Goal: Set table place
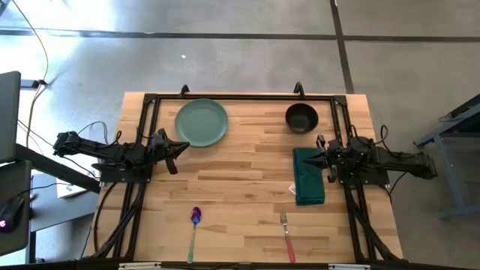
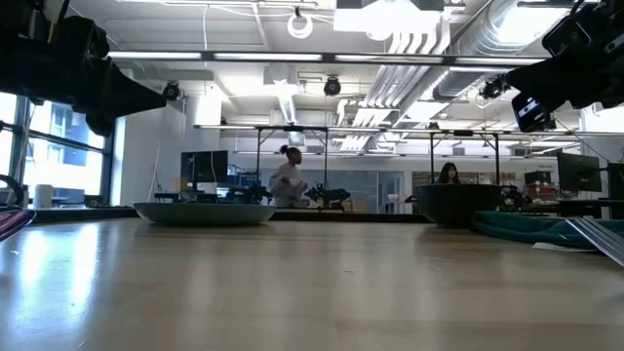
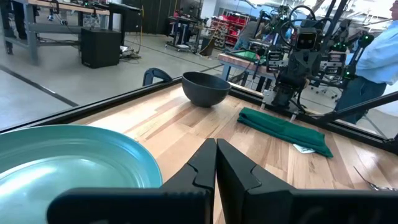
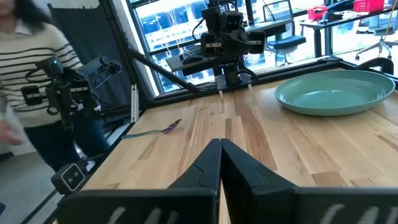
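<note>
Resting on the table (image 1: pixel 240 172), the plate (image 1: pixel 201 122) is sitting near the far edge, with the left gripper (image 1: pixel 174 150) hovering just beside it, fingers pressed together. The right gripper (image 1: pixel 321 159), also pinched closed, is hanging over the cloth (image 1: pixel 308 176) near the bowl (image 1: pixel 301 118).

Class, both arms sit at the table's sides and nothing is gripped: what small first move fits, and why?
Probably the left gripper opens and eases toward the teal plate. Its fingers are shut and empty, and the plate lies closest to it.
</note>
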Robot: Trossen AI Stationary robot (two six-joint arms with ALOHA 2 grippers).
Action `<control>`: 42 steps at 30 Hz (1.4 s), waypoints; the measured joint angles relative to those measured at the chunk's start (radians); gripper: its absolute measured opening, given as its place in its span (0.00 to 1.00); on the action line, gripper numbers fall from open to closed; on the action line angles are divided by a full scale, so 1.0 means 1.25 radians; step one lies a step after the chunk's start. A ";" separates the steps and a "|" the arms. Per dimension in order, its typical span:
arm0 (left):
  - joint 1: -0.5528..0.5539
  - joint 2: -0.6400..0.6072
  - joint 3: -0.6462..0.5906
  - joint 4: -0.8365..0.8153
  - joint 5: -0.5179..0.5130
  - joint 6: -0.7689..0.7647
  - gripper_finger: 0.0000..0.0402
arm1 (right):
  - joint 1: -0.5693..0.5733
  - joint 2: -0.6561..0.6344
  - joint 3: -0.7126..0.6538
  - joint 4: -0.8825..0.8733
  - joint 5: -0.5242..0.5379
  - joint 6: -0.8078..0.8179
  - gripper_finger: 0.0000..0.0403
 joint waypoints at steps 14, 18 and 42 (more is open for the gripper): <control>0.000 0.000 0.000 0.001 0.002 0.000 0.00 | 0.000 0.000 0.000 0.000 0.000 0.000 0.00; 0.000 0.000 0.000 0.000 0.036 -0.001 0.00 | 0.000 0.000 0.000 0.000 0.000 0.000 0.00; 0.000 0.000 0.000 0.034 0.081 -0.363 0.00 | -0.012 0.000 0.000 0.061 0.104 -0.086 0.00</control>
